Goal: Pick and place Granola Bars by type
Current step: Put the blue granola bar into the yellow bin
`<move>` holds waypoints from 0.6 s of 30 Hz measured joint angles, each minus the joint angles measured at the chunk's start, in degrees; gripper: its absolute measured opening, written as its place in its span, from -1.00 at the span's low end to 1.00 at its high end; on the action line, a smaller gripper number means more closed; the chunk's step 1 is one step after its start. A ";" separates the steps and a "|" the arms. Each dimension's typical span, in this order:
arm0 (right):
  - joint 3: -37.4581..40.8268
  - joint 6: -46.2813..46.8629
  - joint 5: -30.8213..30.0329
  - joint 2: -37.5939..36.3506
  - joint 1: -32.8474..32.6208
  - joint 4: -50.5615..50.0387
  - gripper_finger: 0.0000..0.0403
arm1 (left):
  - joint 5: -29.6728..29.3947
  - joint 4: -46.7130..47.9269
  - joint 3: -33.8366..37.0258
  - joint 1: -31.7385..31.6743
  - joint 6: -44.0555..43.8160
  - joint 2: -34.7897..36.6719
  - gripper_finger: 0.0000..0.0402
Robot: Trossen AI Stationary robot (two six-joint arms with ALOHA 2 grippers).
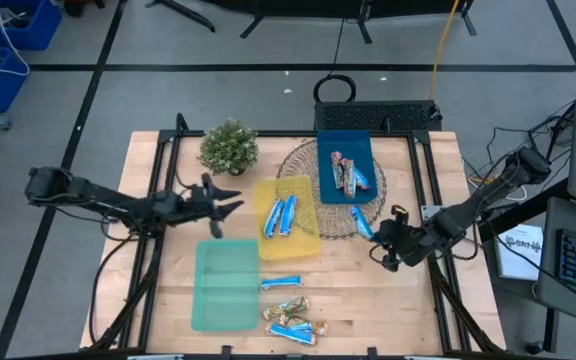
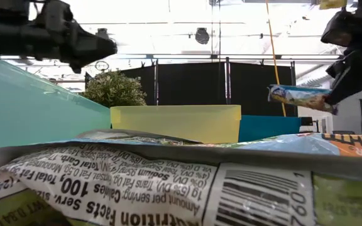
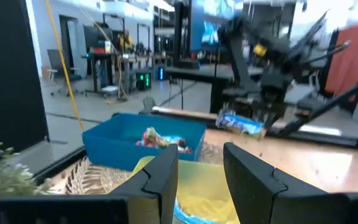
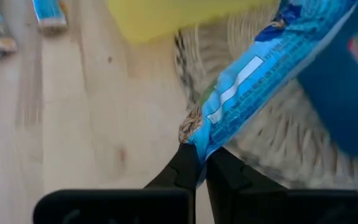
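Right wrist view: right gripper (image 4: 197, 163) pinching blue-and-white granola bar (image 4: 263, 87) by end; bar extends beyond fingertips.

A wooden table (image 1: 368, 290) is seen from above, with three trays laid on it. A blue tray (image 1: 345, 140) is set on a round woven mat (image 1: 308, 165), a yellow tray (image 1: 303, 235) is placed just beside it, overlapping the mat's edge, and a green tray (image 1: 225, 285) is laid nearer the table's front. A small potted plant (image 1: 229, 146) is stood near the back edge, beside the mat.
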State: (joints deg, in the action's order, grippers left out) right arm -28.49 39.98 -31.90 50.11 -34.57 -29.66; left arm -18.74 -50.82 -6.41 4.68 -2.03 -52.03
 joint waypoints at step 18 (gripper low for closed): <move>25.42 -39.90 16.21 -12.29 21.27 64.52 -0.96 | -2.11 0.16 2.21 -0.48 -4.32 5.07 -0.35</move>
State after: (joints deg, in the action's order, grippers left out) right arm -3.08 0.08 -15.69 37.83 -13.30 34.86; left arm -20.85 -50.66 -4.21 4.20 -6.35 -46.96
